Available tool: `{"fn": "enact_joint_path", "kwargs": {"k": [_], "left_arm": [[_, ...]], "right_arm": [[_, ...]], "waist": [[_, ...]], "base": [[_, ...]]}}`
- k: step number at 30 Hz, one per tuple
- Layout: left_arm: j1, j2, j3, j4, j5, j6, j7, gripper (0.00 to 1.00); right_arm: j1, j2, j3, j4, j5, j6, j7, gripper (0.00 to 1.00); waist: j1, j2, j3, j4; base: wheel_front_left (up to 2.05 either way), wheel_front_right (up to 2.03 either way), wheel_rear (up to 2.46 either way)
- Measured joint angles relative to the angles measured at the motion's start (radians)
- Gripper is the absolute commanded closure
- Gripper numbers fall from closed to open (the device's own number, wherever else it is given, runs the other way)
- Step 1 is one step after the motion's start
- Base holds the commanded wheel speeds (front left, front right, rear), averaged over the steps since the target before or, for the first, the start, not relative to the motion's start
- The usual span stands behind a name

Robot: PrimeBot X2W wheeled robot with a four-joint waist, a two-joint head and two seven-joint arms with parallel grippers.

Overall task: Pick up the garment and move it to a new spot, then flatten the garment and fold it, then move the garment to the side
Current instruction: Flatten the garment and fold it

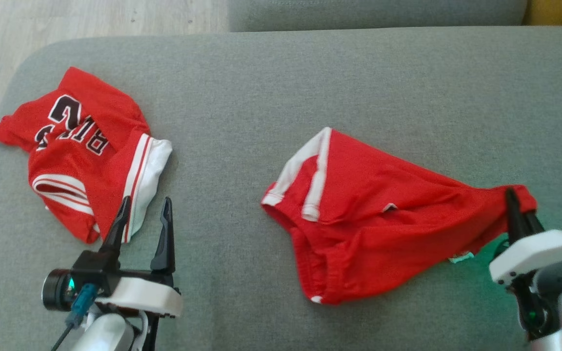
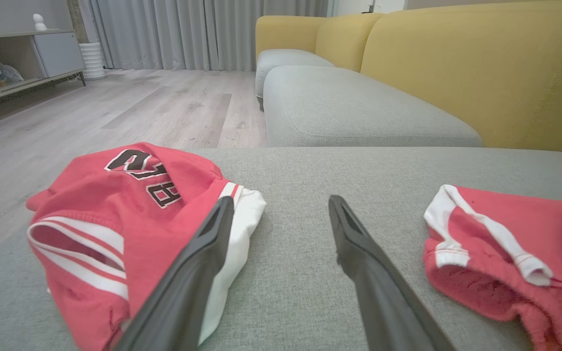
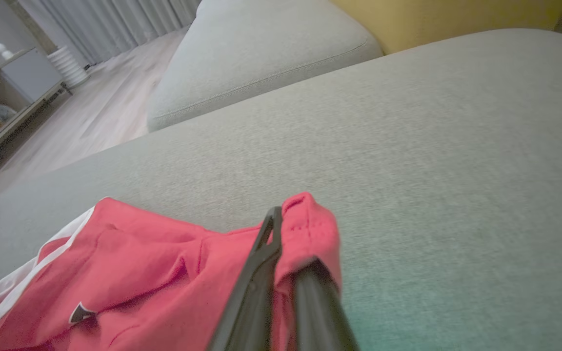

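Red shorts lie on a grey sofa seat, pinched at one corner.

From the head view, the red shorts (image 1: 359, 214) lie long-ways from left to right on the grey seat (image 1: 359, 87), with the white-striped end pointing left at a red jersey (image 1: 81, 161). The right gripper (image 1: 510, 197) is squeezed tight on the right corner, and a small white tag (image 1: 461, 257) peeks out there. The left gripper (image 1: 146, 202) has its fingers spread wide and holds nothing. In the left wrist view, the left gripper (image 2: 281, 202) sits between the jersey (image 2: 115, 219) and the shorts (image 2: 505, 234); the jersey's black letters are too bent to read. In the right wrist view, the right gripper (image 3: 286, 239) bites a bunched fold of the shorts (image 3: 154, 263), which carry a tiny dark badge (image 3: 80, 313).
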State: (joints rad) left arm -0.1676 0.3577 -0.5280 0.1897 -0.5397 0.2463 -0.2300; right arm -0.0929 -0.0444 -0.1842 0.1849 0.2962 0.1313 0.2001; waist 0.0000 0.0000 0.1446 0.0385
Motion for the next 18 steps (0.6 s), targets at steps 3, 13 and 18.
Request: {"fn": "enact_joint_path", "kwargs": {"k": [3, 13, 18], "left_arm": [[0.0, 0.0, -0.005, 0.003, 0.0, 0.0, 0.0, 0.0], [-0.001, 0.0, -0.018, 0.008, 0.0, 0.0, -0.001, 0.0], [0.009, 0.007, -0.019, 0.004, 0.004, 0.002, 0.0, 0.0]], "right_arm": [[-0.001, 0.0, -0.029, 0.033, 0.003, 0.0, -0.054, 0.0], [0.011, 0.0, -0.048, -0.077, -0.109, 0.0, -0.186, 0.0], [0.082, -0.011, 0.027, -0.225, -0.214, 0.0, -0.227, 0.0]], "waist": [[0.0001, 0.0, 0.002, -0.006], [0.0, 0.0, -0.031, -0.009], [-0.0001, 0.0, -0.061, -0.009]], "base": [[0.0, 0.0, 0.0], [0.0, 0.0, 0.0], [0.0, 0.0, 0.0]]}}
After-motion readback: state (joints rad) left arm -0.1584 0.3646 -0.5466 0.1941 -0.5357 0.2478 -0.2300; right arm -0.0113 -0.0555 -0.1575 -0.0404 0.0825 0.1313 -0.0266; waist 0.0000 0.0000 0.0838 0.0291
